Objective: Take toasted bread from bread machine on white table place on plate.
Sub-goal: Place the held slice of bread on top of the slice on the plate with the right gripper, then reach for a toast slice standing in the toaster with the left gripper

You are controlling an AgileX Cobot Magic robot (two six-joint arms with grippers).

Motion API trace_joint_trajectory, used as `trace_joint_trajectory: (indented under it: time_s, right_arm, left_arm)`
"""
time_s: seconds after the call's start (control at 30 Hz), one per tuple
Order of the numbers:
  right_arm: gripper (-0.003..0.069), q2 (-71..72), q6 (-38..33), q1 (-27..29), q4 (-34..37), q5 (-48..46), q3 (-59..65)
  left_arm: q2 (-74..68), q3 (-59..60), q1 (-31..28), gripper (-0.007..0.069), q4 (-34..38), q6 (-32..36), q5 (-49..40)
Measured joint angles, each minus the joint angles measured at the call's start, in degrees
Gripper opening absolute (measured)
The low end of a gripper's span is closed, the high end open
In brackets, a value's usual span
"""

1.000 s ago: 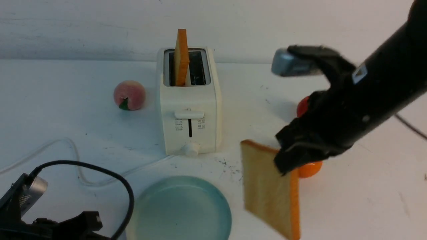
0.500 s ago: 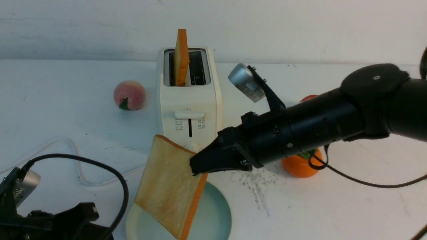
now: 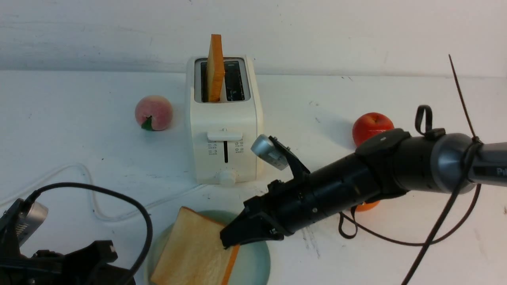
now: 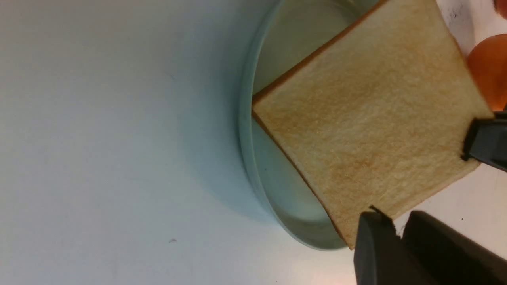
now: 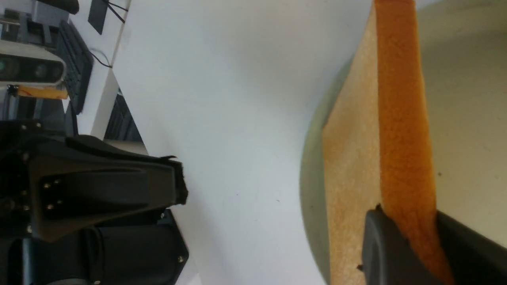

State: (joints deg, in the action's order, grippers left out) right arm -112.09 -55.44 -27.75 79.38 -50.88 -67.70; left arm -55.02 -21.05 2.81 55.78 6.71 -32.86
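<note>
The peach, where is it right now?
In the front view the peach sits on the white table, on the robot's left, close beside the bread machine but not touching it.

One bread slice point(image 3: 190, 249) lies over the plate point(image 3: 254, 259), the other slice point(image 3: 216, 67) in the bread machine point(image 3: 223, 134) behind.

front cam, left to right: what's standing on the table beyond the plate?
peach → bread machine, with one toasted bread slice upright in its left slot → red apple. The orange fruit behind the right arm is left out: it is mostly hidden.
</note>
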Motion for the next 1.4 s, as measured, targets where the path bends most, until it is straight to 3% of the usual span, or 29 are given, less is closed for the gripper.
trace_joint_trajectory:
  time_s: [0.13, 0.23, 0.33, 0.37, 0.47, 0.6, 0.8, 1.03, 1.1, 1.27, 1.4]
  right_arm:
    - [0.0118, 0.0, 0.0, 0.0, -2.4, 1.8, 0.0]
    - [0.0174, 0.0, 0.0, 0.0, -4.7, 3.4, 0.0]
    - [0.0304, 0.0, 0.0, 0.0, -7.3, 5.6, 0.0]
    - [0.0304, 0.0, 0.0, 0.0, -7.4, 5.6, 0.0]
    - [0.0437, 0.0, 0.0, 0.1, -9.8, 7.3, 0.0]
    - [0.0549, 0.9, 0.0, 1.1, -13.0, 7.8, 0.0]
    - [0.0574, 4.9, 0.0, 4.9, -16.8, 7.0, -0.6]
    - [0.0436, 13.7, 3.3, 12.0, -18.6, -0.7, -1.9]
    - [0.029, 18.4, 7.4, 16.1, -19.9, -5.2, -1.9]
    - [0.0019, 26.8, 10.5, 24.7, -25.0, -14.1, -1.9]
    - [-0.0012, 33.8, 16.1, 31.2, -31.7, -18.2, -1.9]
  left_arm:
    - [0.0, 0.0, 0.0, 0.0102, 0.1, 0.0, 0.0]
    - [0.0, 0.0, 0.0, 0.0106, 0.1, 0.0, 0.0]
    - [0.0, 0.0, 0.0, 0.011, 0.1, 0.0, 0.0]
    - [0.0, 0.0, 0.0, 0.011, 0.1, 0.0, 0.0]
    - [0.0, 0.0, 0.0, 0.0109, 0.1, 0.0, 0.0]
    - [0.0, 0.0, 0.0, 0.0111, 0.2, 0.0, 0.0]
    - [0.0, 0.0, 0.0, 0.0118, 0.2, 0.0, 0.0]
    - [0.0, -2.2, 0.0, 0.0122, 1.3, 0.4, -1.7]
    - [-0.1, -8.1, 0.0, 0.0122, 1.4, 1.2, -4.4]
    - [-2.3, -22.8, 0.0, 0.0073, -2.5, 1.5, -10.9]
    - [-6.4, -35.5, 0.0, -0.0014, -6.6, -0.6, -16.8]
